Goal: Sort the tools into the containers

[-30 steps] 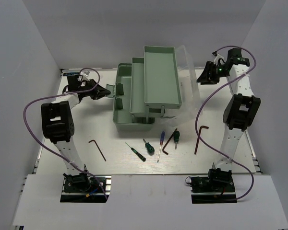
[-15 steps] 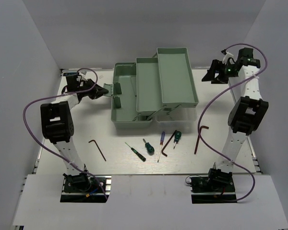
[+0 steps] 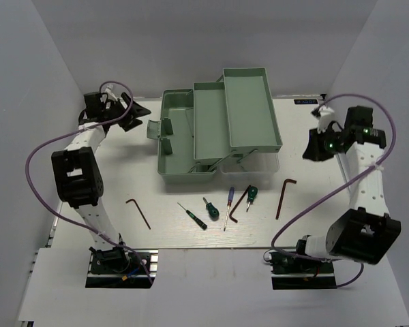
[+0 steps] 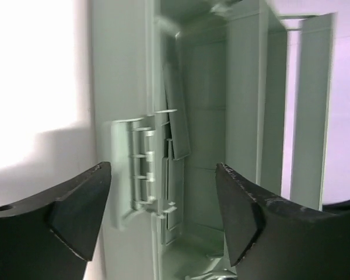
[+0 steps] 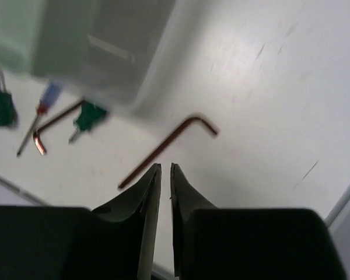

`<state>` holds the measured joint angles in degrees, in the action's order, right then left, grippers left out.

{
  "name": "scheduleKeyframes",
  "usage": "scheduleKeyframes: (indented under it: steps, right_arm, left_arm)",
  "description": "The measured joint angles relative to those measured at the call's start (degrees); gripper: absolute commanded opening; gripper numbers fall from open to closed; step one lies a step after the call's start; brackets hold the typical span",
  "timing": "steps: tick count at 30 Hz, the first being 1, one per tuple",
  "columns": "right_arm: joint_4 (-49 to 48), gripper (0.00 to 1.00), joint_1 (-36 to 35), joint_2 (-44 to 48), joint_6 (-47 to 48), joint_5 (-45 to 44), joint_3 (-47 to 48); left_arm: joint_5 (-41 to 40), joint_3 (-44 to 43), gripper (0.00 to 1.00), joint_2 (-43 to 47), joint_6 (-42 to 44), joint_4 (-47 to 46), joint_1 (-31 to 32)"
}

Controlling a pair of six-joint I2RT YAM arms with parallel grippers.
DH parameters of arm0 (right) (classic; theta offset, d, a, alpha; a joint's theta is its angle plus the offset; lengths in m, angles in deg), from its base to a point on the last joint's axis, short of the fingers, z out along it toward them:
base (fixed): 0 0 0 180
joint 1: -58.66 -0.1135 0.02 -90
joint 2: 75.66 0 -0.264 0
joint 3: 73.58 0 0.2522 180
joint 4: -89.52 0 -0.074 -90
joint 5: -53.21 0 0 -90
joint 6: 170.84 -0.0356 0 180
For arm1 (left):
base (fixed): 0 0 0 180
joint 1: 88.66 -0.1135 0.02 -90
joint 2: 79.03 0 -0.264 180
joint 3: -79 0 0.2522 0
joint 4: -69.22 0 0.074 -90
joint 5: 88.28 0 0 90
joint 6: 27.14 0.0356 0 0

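White table (image 3: 123, 163) holds the toolbox (image 3: 218, 129) toward its far edge and the tools (image 3: 211, 209) loose along the near edge, where the right gripper (image 5: 165, 169), almost closed and empty, might shove the flat hex key (image 5: 163, 145) aside if lowered unopened, while the left gripper (image 4: 163, 169) gapes empty.

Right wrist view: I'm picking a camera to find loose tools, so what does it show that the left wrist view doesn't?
Only the right wrist view: tools on the table, a long hex key, a smaller one, a green-handled screwdriver, the closed right pincer. Only the left wrist view: the latch, the open left pincer. Both: the green toolbox.
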<state>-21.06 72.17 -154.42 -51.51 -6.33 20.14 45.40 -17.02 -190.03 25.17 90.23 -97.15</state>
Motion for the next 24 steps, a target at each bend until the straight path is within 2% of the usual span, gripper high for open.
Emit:
scheduleKeyframes:
  steps: [1,2,3,5,9,13,17,22,24]
  right_arm:
    - [1.0,0.21,0.0,1.6,0.4,-1.2,-3.0]
    - [1.6,0.3,0.0,3.2,0.8,-2.3,-6.4]
    - [2.0,0.44,0.0,4.8,0.9,-3.2,-9.5]
    - [4.4,0.52,0.0,7.4,0.8,-4.1,-14.6]
    - [4.4,0.6,0.0,12.2,-2.0,-3.1,-25.1]
    - [-0.2,0.6,0.0,14.4,-8.9,-2.9,-36.1]
    - [-6.6,0.6,-1.2,12.5,-16.9,-3.6,-38.6]
    - [-14.4,0.59,-3.1,7.5,-24.0,-7.1,-38.6]
    - [-17.0,0.58,-4.2,6.1,-26.2,-9.0,-38.6]
  left_arm:
    - [-0.4,-0.7,0.84,1.2,1.1,0.9,0.0]
    - [-1.2,-1.1,0.84,2.7,2.1,2.0,0.0]
    - [-1.8,-1.2,0.84,4.3,3.2,3.0,0.0]
    - [-3.4,-1.5,0.84,8.2,5.7,5.9,0.2]
    - [-7.7,-0.4,0.84,18.5,12.0,12.1,1.5]
    - [-11.7,6.5,0.78,33.8,17.9,17.4,5.9]
    - [-12.6,16.6,0.75,47.5,21.3,21.0,10.4]
    - [-14.4,27.4,0.75,56.2,21.9,25.5,11.4]
    - [-15.0,28.9,0.75,57.4,22.0,27.2,11.6]
